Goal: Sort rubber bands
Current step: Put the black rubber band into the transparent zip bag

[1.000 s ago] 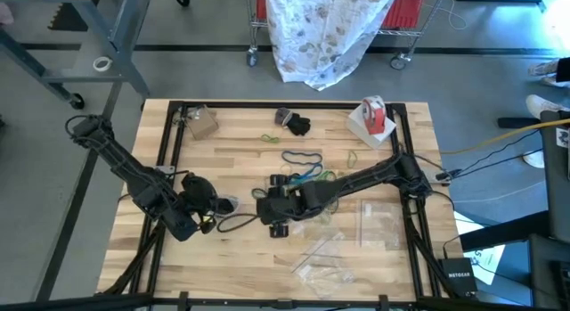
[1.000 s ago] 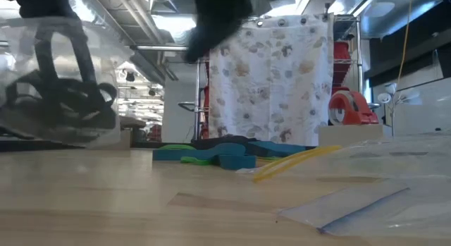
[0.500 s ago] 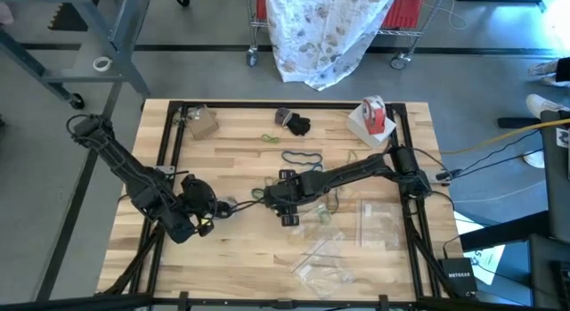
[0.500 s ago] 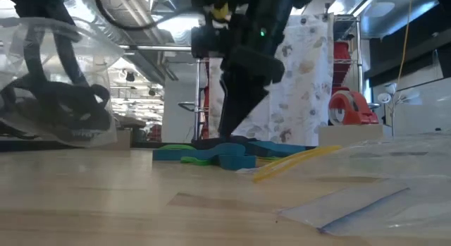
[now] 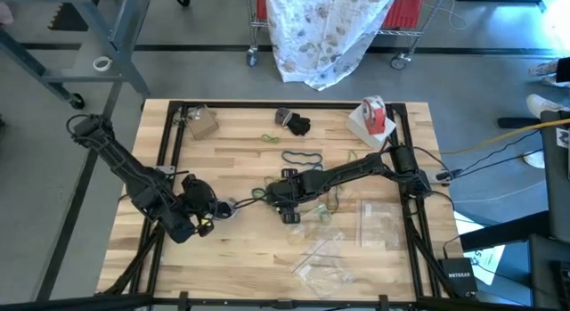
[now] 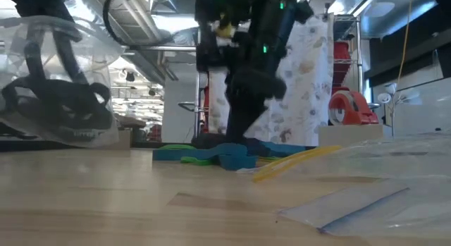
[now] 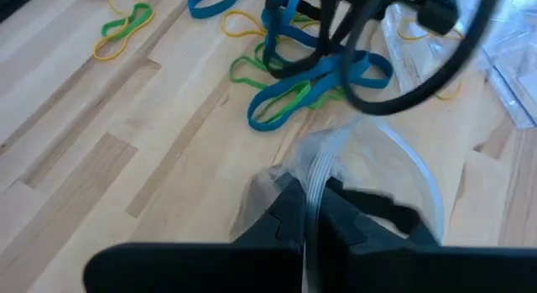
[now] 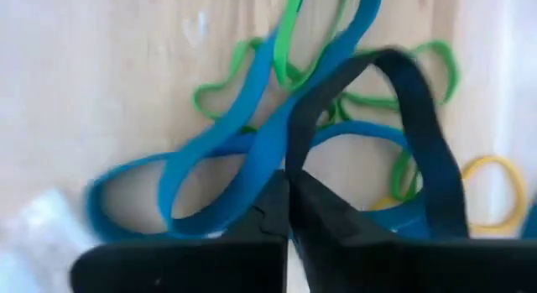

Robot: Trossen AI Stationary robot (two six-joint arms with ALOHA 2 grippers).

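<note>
Here the right tool (image 5: pixel 287 202), at frame centre, is clamped on a black band (image 8: pixel 419 142) above the band pile (image 5: pixel 307 182); next, I judge, carry it to the bag (image 7: pixel 361 171) pinched by the left tool (image 7: pixel 306 217). Together the wrist views show both grips

Desk (image 5: pixel 223 257) middle crowded: tangle of rubber bands (image 5: pixel 307 177) under right claw (image 5: pixel 283 202), right arm lying across from right edge. Left claw (image 5: pixel 218 207) just left of it, pinching clear bag (image 7: pixel 369 171); narrow gap between claws. Near right blocked by flat clear bags (image 5: pixel 325 257). Far edge held tape roll (image 5: pixel 374 115), black clump (image 5: pixel 297 125), small box (image 5: pixel 200 124). Open bare wood along near left and at far-left middle strip.
</note>
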